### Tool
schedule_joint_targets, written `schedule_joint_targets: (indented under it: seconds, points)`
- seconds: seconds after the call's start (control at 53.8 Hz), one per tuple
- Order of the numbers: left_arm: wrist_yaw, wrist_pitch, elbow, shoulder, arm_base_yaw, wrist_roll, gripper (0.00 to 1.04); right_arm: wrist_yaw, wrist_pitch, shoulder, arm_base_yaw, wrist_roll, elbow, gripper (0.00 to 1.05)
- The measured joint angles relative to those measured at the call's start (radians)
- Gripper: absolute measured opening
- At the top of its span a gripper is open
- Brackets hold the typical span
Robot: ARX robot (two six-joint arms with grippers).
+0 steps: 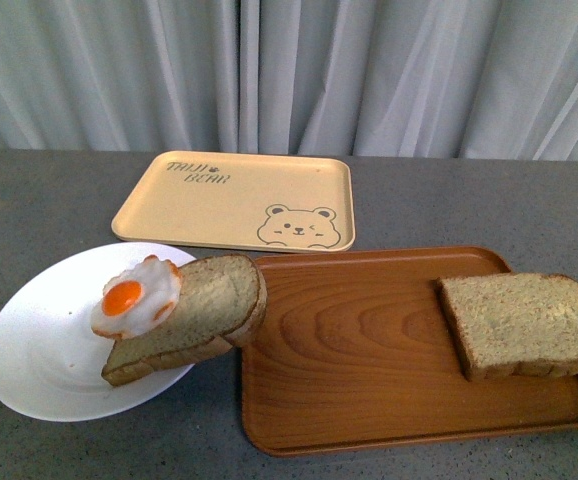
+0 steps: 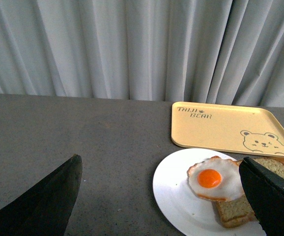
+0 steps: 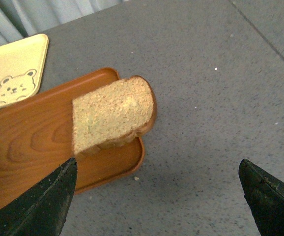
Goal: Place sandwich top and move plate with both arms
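The sandwich top (image 1: 524, 320), a thick brown speckled slice, lies at the right end of the brown wood-grain tray (image 1: 359, 340) and overhangs its edge; it also shows in the right wrist view (image 3: 112, 118). The white plate (image 1: 39, 350) sits at the left and holds a second bread slice (image 1: 209, 300) with a fried egg (image 1: 134, 298) on it. Neither gripper shows in the front view. My left gripper (image 2: 159, 160) is open and empty above the plate (image 2: 174, 196). My right gripper (image 3: 156, 161) is open and empty over the grey table, beside the tray's corner.
A beige tray with a bear drawing (image 1: 219, 200) lies behind the plate and the wood tray. The slice on the plate overhangs onto the wood tray's left rim. Grey curtains hang behind the grey table (image 1: 49, 200).
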Motion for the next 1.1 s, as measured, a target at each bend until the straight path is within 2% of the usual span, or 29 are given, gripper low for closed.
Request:
schedule_joint_targets:
  seconds: [0.074,0.186,0.335,0.576,0.967,1.097]
  points:
    - [0.000,0.000,0.000,0.000,0.000,0.000,0.96,-0.061,0.176,0.231,-0.063,0.039,0.034,0.96]
    - [0.000,0.000,0.000,0.000,0.000,0.000,0.96,-0.111,0.402,0.566,-0.095,0.056,0.096,0.96]
    - [0.000,0.000,0.000,0.000,0.000,0.000,0.96,-0.104,0.561,0.924,-0.095,0.040,0.176,0.96]
    - [0.000,0.000,0.000,0.000,0.000,0.000,0.96,-0.130,0.605,1.179,-0.069,0.036,0.304,0.96]
    - [0.000,0.000,0.000,0.000,0.000,0.000,0.96,-0.126,0.629,1.308,0.007,0.072,0.418,0.96]
    - [0.000,0.000,0.000,0.000,0.000,0.000,0.96,-0.123,0.638,1.320,0.022,0.086,0.423,0.81]
